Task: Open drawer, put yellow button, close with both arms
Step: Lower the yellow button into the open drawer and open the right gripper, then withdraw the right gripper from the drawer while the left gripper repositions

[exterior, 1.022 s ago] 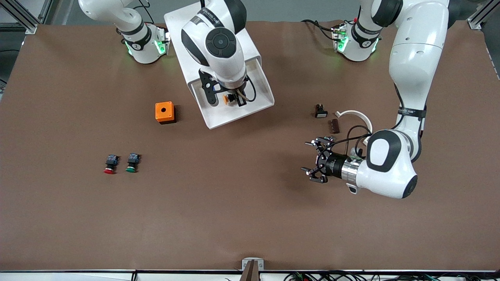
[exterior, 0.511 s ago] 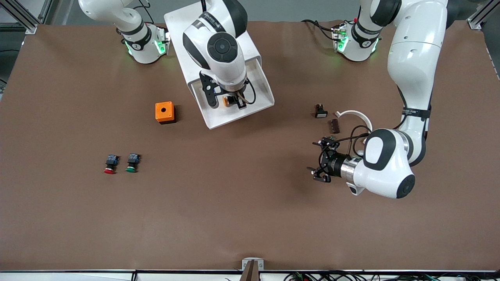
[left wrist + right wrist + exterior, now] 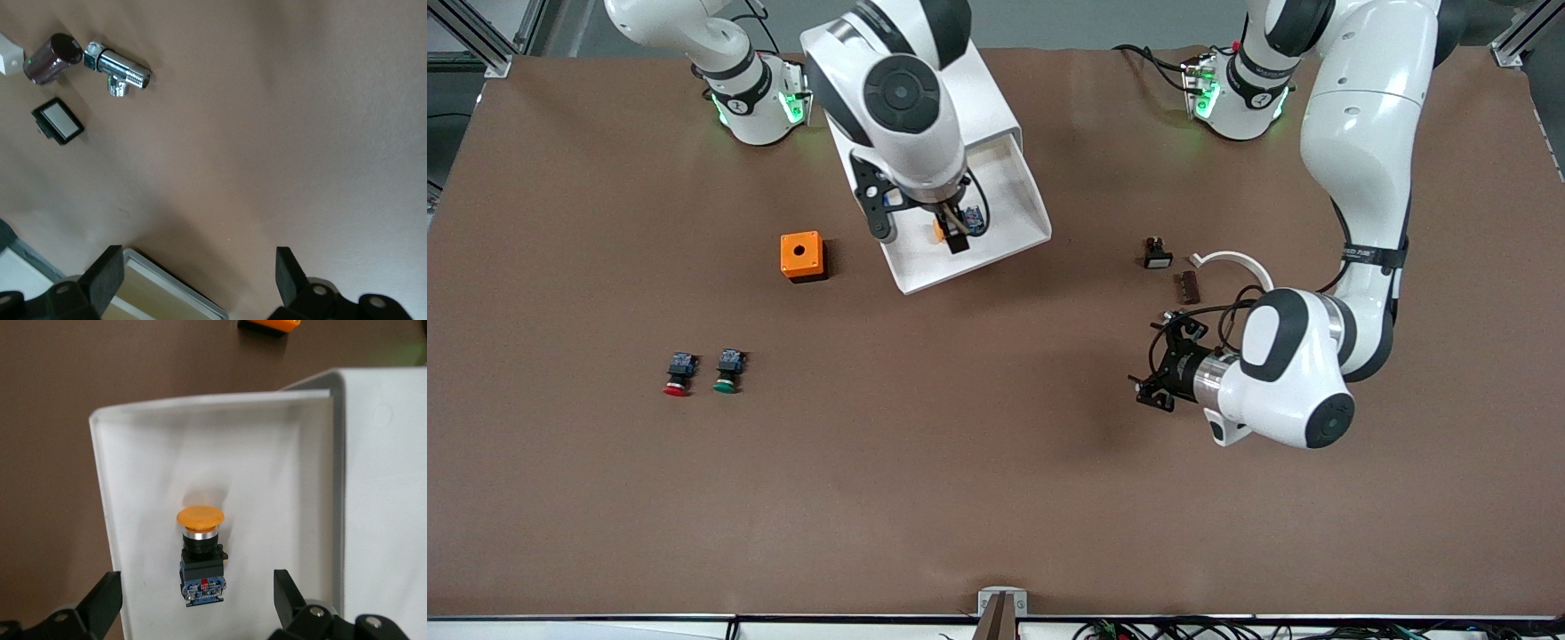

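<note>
The drawer (image 3: 1009, 191) stands pulled out of the white cabinet (image 3: 996, 102), toward the front camera. The yellow button (image 3: 939, 230) lies on its side on the drawer floor, orange cap and blue-black body. In the right wrist view the button (image 3: 200, 550) lies free on the drawer floor (image 3: 267, 467). My right gripper (image 3: 953, 233) hangs open over the button, its fingertips (image 3: 103, 597) apart on either side of it and touching nothing. My left gripper (image 3: 1158, 378) is open and empty, held low over bare table toward the left arm's end, fingertips (image 3: 287, 273) wide apart.
A small orange box with a hole (image 3: 801, 256) sits beside the drawer. A red-capped button (image 3: 679, 373) and a green-capped button (image 3: 727, 371) lie nearer the front camera. A small black part (image 3: 1158, 253), a brown piece (image 3: 1188, 286) and a white curved piece (image 3: 1232, 260) lie near the left arm.
My right gripper lowered the yellow button into the drawer, let go of it and lifted away open. My left gripper turned and drew slightly toward the left arm's end.
</note>
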Motion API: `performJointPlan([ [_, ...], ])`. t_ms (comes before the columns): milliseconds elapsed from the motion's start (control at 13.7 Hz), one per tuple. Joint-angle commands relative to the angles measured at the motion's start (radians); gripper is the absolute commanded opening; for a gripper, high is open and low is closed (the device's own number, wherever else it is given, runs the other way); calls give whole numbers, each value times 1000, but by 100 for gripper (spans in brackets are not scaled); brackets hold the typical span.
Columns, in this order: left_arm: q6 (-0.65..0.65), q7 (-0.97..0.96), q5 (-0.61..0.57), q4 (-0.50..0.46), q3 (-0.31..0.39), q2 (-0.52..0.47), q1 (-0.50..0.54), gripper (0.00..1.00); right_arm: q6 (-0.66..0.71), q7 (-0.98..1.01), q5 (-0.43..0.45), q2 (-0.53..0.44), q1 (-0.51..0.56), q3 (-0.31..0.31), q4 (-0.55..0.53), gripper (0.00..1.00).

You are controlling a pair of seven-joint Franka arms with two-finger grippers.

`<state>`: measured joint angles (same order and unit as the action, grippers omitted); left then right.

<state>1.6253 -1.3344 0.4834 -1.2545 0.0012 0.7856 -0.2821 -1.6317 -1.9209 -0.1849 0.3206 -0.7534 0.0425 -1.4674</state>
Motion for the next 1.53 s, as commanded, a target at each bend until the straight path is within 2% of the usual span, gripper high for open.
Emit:
performJointPlan([
  [0, 8, 23, -70, -5, 3, -20, -44, 100, 88, 173, -10, -78, 72, -6, 15, 100],
  [146, 16, 14, -168, -5, 14, -26, -110, 100, 140, 351, -8, -144, 129, -6, 6, 100],
  [292, 85, 29, -274, -6, 4, -48, -132, 100, 206, 567, -10, -196, 215, -7, 1, 100],
  [438, 100, 73, -282, -9, 3, -57, -134, 100, 239, 827, -10, -265, 302, -7, -48, 100],
  [584, 111, 215, -290, -9, 3, -63, -144, 100, 239, 1026, -10, -342, 385, -6, -134, 100],
  [803, 160, 447, -284, -16, -50, -101, -137, 100, 233, 1326, -10, -394, 541, -7, -226, 100],
  [1095, 211, 446, -284, -29, -115, -117, -144, 100, 167, 1598, 11, -451, 664, -6, -339, 100],
  [1314, 240, 374, -296, -68, -122, -134, -209, 100, 127, 1689, 122, -456, 680, -6, -349, 100],
  [1460, 287, 338, -298, -112, -122, -154, -229, 100, 109, 1767, 140, -456, 706, -6, -344, 100],
])
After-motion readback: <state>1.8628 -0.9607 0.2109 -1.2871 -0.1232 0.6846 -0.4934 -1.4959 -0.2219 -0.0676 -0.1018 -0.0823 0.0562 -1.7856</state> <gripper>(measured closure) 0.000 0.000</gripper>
